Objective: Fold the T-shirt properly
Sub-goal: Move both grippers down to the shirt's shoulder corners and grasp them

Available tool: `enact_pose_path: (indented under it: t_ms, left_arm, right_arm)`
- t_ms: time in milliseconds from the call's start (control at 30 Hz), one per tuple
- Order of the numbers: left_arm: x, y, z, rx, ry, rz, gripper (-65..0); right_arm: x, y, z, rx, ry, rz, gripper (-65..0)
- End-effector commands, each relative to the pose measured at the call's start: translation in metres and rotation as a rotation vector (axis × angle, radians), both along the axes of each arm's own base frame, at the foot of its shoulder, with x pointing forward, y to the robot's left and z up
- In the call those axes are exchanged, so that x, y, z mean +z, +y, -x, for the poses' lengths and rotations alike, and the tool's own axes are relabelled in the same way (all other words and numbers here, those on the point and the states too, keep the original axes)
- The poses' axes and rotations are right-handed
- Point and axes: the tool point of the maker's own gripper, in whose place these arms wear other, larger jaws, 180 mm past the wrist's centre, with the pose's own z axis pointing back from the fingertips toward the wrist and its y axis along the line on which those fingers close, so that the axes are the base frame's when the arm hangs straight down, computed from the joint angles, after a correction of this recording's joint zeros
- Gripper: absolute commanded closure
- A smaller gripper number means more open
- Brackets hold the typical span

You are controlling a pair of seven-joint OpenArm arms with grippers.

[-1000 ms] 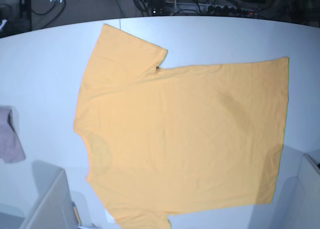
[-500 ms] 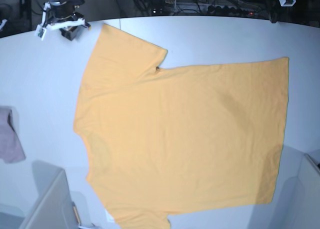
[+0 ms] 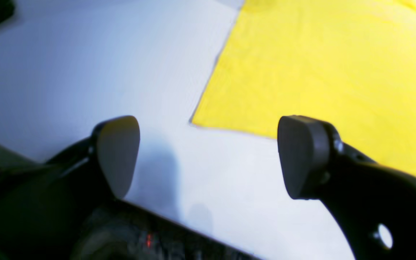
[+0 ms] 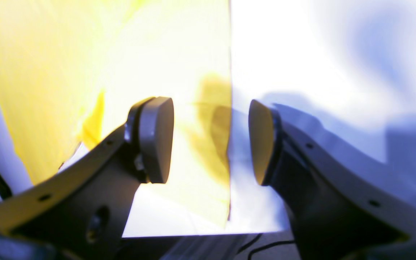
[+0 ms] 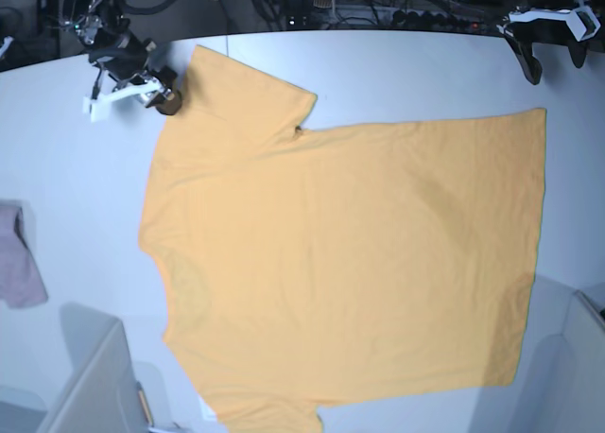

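- The T-shirt (image 5: 350, 263) lies flat and unfolded across the middle of the table (image 5: 66, 178), one sleeve toward the far-left corner and its hem along the right edge; no fold has been made.
- A second ago both arms showed only at the top edge of the base view. Now both have come in over the far edge of the table.
- The right pincer (image 5: 132, 93) hangs at the far-left corner, just beside the sleeve's edge. In its wrist view the right pincer (image 4: 211, 141) stands wide, straddling that edge, with nothing between the pads.
- The left pincer (image 5: 548, 41) is at the far-right corner, near the hem corner but apart from it. The left pincer (image 3: 208, 155) is spread wide over bare table, holding nothing.
- Judgement: this is the approach to a first two-handed grasp along the far side; the folding itself has not started.
- A small mauve cloth (image 5: 19, 263) sits at the left edge, well apart.
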Motion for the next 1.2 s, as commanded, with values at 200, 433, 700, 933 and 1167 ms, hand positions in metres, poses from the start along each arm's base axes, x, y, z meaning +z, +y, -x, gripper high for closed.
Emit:
enact_pose_path:
  t_ms: [200, 433, 700, 933, 1167]
  left_arm:
    - [0.012, 0.033, -0.037, -0.016, -0.002, 0.144, -57.8]
    - [0.020, 0.049, -0.058, -0.012, 0.037, 0.220, -57.8]
    - [-0.003, 0.039, -0.071, -0.045, 0.126, 0.163, -57.8]
    - [-0.041, 0.046, -0.067, 0.016, 0.163, 0.269, -57.8]
    - [-0.064, 0.045, -0.074, 0.049, 0.165, 0.346, -57.6]
  right_arm:
    - [-0.010, 0.009, 0.001, -0.018, 0.016, -0.011, -30.8]
    - [-0.018, 0.047, 0.004, 0.029, 0.044, -0.087, -30.5]
    - [-0.023, 0.032, 0.004, -0.006, 0.054, -0.071, -14.3]
    - [-0.022, 0.031, 0.003, 0.002, 0.054, -0.067, 0.0]
    - [-0.020, 0.026, -0.002, 0.010, 0.043, -0.053, 0.0]
